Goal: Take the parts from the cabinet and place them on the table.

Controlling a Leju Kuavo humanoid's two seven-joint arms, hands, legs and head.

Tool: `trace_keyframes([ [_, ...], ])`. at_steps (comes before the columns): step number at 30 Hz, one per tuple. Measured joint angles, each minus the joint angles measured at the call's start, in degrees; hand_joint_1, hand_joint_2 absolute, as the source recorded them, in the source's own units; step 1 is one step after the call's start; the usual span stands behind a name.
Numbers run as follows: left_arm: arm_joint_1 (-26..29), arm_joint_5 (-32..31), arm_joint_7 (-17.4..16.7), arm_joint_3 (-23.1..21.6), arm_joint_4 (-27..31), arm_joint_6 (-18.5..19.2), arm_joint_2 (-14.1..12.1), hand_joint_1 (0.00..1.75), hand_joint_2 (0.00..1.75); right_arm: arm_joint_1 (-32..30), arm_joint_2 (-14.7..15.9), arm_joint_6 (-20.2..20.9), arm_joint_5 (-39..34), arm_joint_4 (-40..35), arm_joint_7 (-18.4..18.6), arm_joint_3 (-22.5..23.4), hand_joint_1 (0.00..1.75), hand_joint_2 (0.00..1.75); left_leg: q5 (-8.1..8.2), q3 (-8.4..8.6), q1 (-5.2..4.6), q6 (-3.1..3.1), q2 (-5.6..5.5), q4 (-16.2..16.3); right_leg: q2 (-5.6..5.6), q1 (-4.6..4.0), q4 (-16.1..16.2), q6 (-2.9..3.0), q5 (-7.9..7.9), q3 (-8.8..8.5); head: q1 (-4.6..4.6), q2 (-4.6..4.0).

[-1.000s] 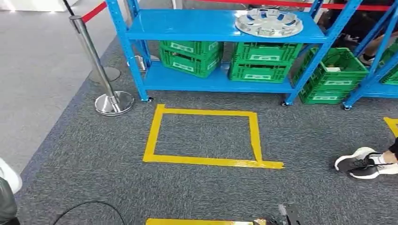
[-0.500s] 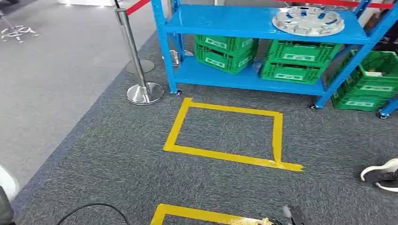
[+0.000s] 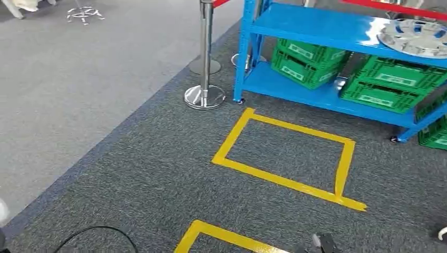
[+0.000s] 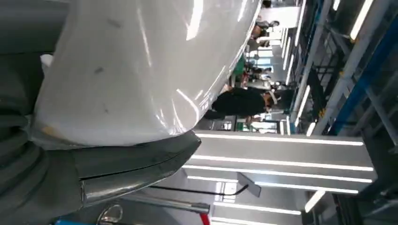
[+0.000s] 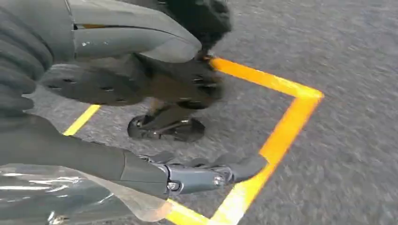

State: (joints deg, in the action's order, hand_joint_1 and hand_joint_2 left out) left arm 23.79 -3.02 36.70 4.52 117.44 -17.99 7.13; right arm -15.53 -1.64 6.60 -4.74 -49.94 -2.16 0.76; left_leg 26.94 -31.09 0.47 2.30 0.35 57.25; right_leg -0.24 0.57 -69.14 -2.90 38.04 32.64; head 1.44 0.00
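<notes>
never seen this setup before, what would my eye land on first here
Probably the bright blue shelving rack at the upper right of the head view, with green crates on its lower shelf and a silver wheel cover lying on top. Next comes the yellow tape rectangle on the grey carpet in front of it, and the chrome barrier post left of the rack.

Lying across the head view: dark grey carpet floor (image 3: 132, 174) carrying yellow tape squares (image 3: 287, 158) at centre right. Standing upper right: blue metal shelf rack (image 3: 316, 26), holding green plastic crates (image 3: 308, 57) and silver hubcap (image 3: 414, 36).
</notes>
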Motion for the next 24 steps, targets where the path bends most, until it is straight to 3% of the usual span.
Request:
trace_keyframes([
  [1, 0.0, 0.0, 0.0, 0.0, 0.0, -0.1, 0.1, 1.75, 1.75, -0.3, 0.2, 0.0, 0.0, 0.0, 0.0, -0.3, 0.00, 1.75, -0.10, -0.21, -0.12, 0.09, -0.85, 0.0, 0.09, -0.02, -4.3, 0.02, 0.96, 2.39, -0.02, 0.00],
  [2, 0.1, 0.0, 0.0, 0.1, 0.0, -0.2, 0.1, 1.75, 1.75, -0.5, 0.4, 0.0, -0.1, -0.1, 0.0, -0.6, 0.00, 1.75, -0.18, -0.26, -0.18, 0.14, -1.60, 0.1, 0.11, -0.01, -5.8, 0.09, 0.41, 3.54, -0.02, 0.00],
  [3, 0.1, 0.0, 0.0, 0.1, 0.0, -0.4, 0.1, 1.75, 1.75, -0.6, 0.5, 0.0, -0.1, -0.1, 0.0, -0.9, 0.00, 1.75, -0.23, -0.19, -0.26, 0.14, -2.48, 0.1, 0.16, -0.02, -4.2, 0.24, -1.62, 3.17, 0.00, 0.00],
  [5, 0.1, -0.1, 0.0, 0.2, 0.0, -1.2, 0.3, 1.75, 1.75, -0.7, 1.0, -0.1, -0.3, -0.3, 0.0, -1.5, 0.00, 1.75, -0.28, -0.07, -0.32, 0.05, -4.00, 0.2, 1.22, -0.01, 4.9, 0.73, -7.58, -0.34, 0.00, -0.02],
  [6, 0.2, -0.2, 0.0, 0.3, 0.0, -1.5, 0.5, 1.75, 1.75, -0.7, 1.1, -0.3, -0.4, -0.4, -0.1, -1.7, 0.00, 1.75, -0.34, -0.16, -0.26, -0.06, -4.65, 0.3, 3.53, 0.02, 9.7, 1.07, -9.90, -2.26, 0.00, 0.00],
  [7, 0.2, -0.2, 0.1, 0.4, 0.0, -1.7, 0.6, 1.75, 1.75, -0.8, 1.5, -0.5, -0.5, -0.5, -0.1, -2.0, 0.00, 1.75, -0.33, -0.45, -0.59, -0.39, -5.15, 0.6, 6.56, 0.19, 11.5, 1.38, -9.31, -2.84, -0.13, -0.02],
  [9, 0.3, -0.3, 0.1, 0.5, 0.2, -1.9, 0.7, 1.75, 1.75, -0.9, 1.7, -0.7, -0.5, -0.6, -0.2, -2.6, 0.00, 1.75, -0.79, -1.48, -0.15, -1.23, -6.68, 0.7, 5.46, 0.07, 12.6, 1.13, -8.92, -3.65, -0.07, 0.00],
  [11, 0.7, -0.4, 0.1, 1.0, 0.5, -2.1, 0.9, 1.75, 1.75, -0.9, 1.7, -0.8, -0.5, -0.9, -0.2, -2.9, 0.00, 1.75, -1.40, -2.10, -0.14, -2.15, -8.23, 0.6, 4.05, 0.30, 12.9, 1.58, -9.44, -3.61, -0.09, 0.00],
  [12, 0.9, -0.5, 0.1, 1.2, 0.6, -2.3, 0.9, 1.75, 1.75, -0.8, 1.7, -0.8, -0.5, -1.0, -0.3, -3.2, 0.00, 1.75, -0.80, -2.19, -0.06, -2.13, -6.53, 1.3, 3.06, 0.58, 13.3, 1.88, -9.76, -3.70, -0.09, 0.00],
  [13, 0.8, -0.6, 0.2, 1.4, 0.8, -2.4, 0.9, 1.75, 1.75, -0.9, 1.8, -0.9, -0.5, -1.1, -0.4, -3.6, 0.00, 1.75, 0.97, -3.10, -0.26, -2.48, -3.75, 3.3, 2.30, 0.57, 13.3, 2.14, -9.75, -3.72, -0.51, 0.00],
  [14, 0.8, -0.6, 0.2, 1.6, 0.8, -2.6, 1.0, 1.75, 1.75, -1.0, 1.9, -1.0, -0.5, -1.1, -0.4, -3.9, 0.00, 1.75, 3.35, -4.79, -0.14, -2.81, -2.28, 7.1, 1.36, 0.56, 13.3, 2.24, -9.72, -3.68, -0.77, 0.00],
  [16, 1.1, -0.6, 0.2, 2.1, 0.8, -2.6, 1.2, 1.75, 1.75, -1.1, 2.2, -1.3, -0.3, -1.1, -0.3, -4.4, 0.00, 1.75, 7.80, -9.02, 0.19, -3.34, -1.16, 16.7, -0.67, 0.47, 13.2, 2.36, -9.62, -3.52, -0.66, 0.00],
  [17, 1.4, -0.6, 0.1, 2.6, 0.8, -2.6, 1.4, 1.75, 1.75, -1.0, 2.2, -1.5, -0.2, -1.1, -0.2, -4.8, 0.00, 1.75, 8.20, -9.90, 0.33, -3.56, -1.06, 19.1, -1.58, 0.47, 13.2, 2.33, -9.61, -3.48, -0.70, 0.00],
  [18, 1.6, -0.6, 0.1, 3.0, 0.8, -2.4, 1.5, 1.75, 1.75, -0.9, 2.3, -1.6, -0.1, -1.1, -0.1, -5.2, 0.00, 1.75, 7.23, -9.28, 0.47, -3.70, -1.01, 18.3, -2.32, 0.48, 13.2, 2.24, -9.55, -3.48, -0.74, 0.00],
  [19, 1.8, -0.5, 0.0, 3.3, 0.8, -2.2, 1.6, 1.75, 1.75, -0.8, 2.3, -1.8, -0.1, -1.1, -0.1, -5.6, 0.00, 1.75, 5.18, -7.45, 0.60, -3.75, -0.80, 15.1, -3.11, 0.50, 13.1, 2.10, -9.46, -3.51, -0.72, 0.00],
  [20, 1.9, -0.5, 0.1, 3.7, 0.8, -1.9, 1.7, 1.75, 1.75, -0.6, 2.3, -1.9, -0.1, -1.1, -0.1, -5.9, 0.00, 1.75, 2.59, -4.44, 0.67, -3.70, -0.26, 9.7, -3.81, 0.52, 13.1, 1.87, -9.31, -3.52, -0.72, -0.02],
  [21, 2.0, -0.6, 0.1, 4.1, 0.9, -1.4, 1.8, 1.75, 1.75, -0.5, 2.3, -2.0, -0.1, -1.1, -0.4, -6.2, 0.00, 1.75, 0.47, -1.23, 0.66, -3.62, 1.05, 4.1, -4.44, 0.56, 13.0, 1.56, -9.10, -3.62, -0.72, 0.00],
  [22, 2.0, -0.8, 0.0, 4.3, 0.9, -0.8, 2.1, 1.75, 1.75, -0.4, 2.5, -2.1, -0.5, -1.1, -1.2, -6.5, 0.00, 1.75, 1.47, 0.26, 0.21, -3.26, 4.11, 1.1, -5.05, 0.28, 12.9, 1.18, -8.86, -4.28, -0.74, 0.00],
  [24, 2.1, -2.2, -0.2, 5.5, 1.1, 1.2, 3.3, 1.75, 1.75, 0.3, 2.7, -3.0, -1.5, -0.3, -4.1, -7.5, 0.00, 1.75, 1.13, 0.06, 0.06, -2.24, 2.84, 1.0, -5.84, 0.03, 12.9, 0.56, -8.59, -3.80, -0.30, 0.00],
])
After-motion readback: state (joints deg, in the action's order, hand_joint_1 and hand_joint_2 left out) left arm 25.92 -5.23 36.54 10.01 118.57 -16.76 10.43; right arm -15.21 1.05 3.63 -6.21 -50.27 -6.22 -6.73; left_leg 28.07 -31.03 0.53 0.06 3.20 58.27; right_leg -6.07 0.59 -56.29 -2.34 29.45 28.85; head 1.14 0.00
